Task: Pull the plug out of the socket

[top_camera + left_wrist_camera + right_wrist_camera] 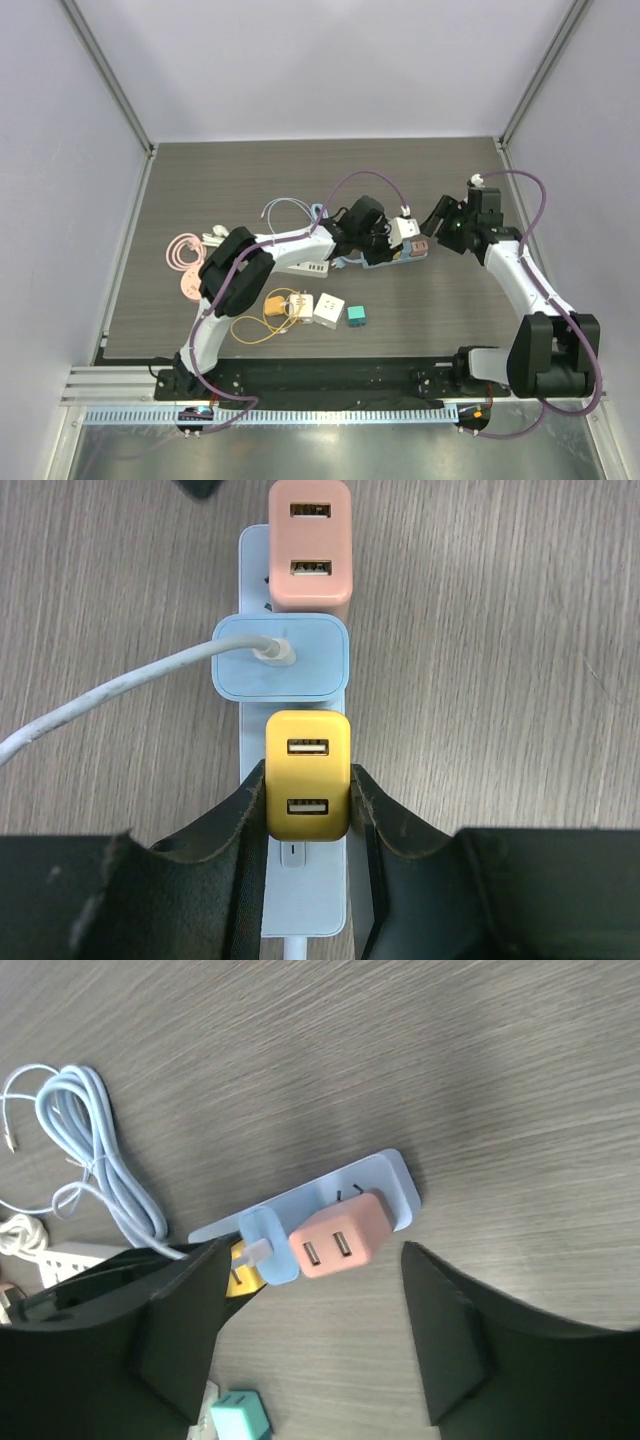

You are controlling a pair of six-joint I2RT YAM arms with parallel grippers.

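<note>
A pale blue socket strip [305, 890] lies on the wooden table with three plugs in a row. They are a yellow USB plug [308, 775], a light blue plug [280, 660] with a white cable, and a pink USB plug [310, 545]. My left gripper [308, 785] is shut on the yellow plug, one finger on each side. In the right wrist view, the right gripper [312, 1260] hangs open over the pink plug [340, 1235] at the strip's far end [395, 1175]. Its fingers [460, 1340] stand apart from the plug. From the top view, both grippers meet over the strip [385, 258].
A coiled pale blue cable [285, 212] lies behind the strip and a pink cable [183, 250] lies to the left. A white power strip [300, 268] sits under the left arm. Nearer me are an orange adapter with a yellow cable [275, 305], a white adapter [327, 310] and a teal adapter [357, 317].
</note>
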